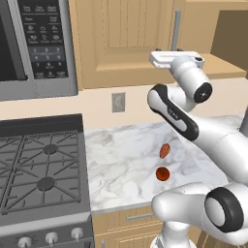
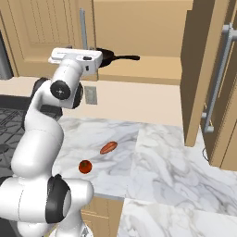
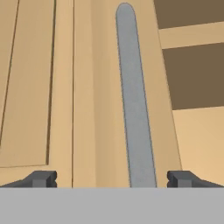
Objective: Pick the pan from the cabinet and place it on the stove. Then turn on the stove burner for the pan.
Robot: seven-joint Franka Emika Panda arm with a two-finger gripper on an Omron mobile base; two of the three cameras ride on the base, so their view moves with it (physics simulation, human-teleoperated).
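Observation:
The dark pan (image 2: 104, 56) lies on the bottom shelf of the open cabinet (image 2: 143, 69), with its thin black handle pointing right. My gripper (image 3: 112, 179) is open and holds nothing. It faces the closed left cabinet door (image 3: 87, 109), and the door's grey bar handle (image 3: 135, 109) runs up between the two fingertips (image 3: 41, 178). In the right base view my hand (image 2: 76, 58) hovers just left of the pan, at shelf height. The stove (image 1: 43, 169) with dark grates sits at the lower left, and its silver knobs (image 1: 51, 237) run along the front.
The cabinet's right door (image 2: 203, 69) stands swung open over the marble counter (image 2: 152, 162). A red tomato (image 2: 84, 166) and an orange-red oblong vegetable (image 2: 109, 147) lie on the counter. A microwave (image 1: 34, 43) hangs above the stove. A wall outlet (image 1: 118, 102) is below the cabinet.

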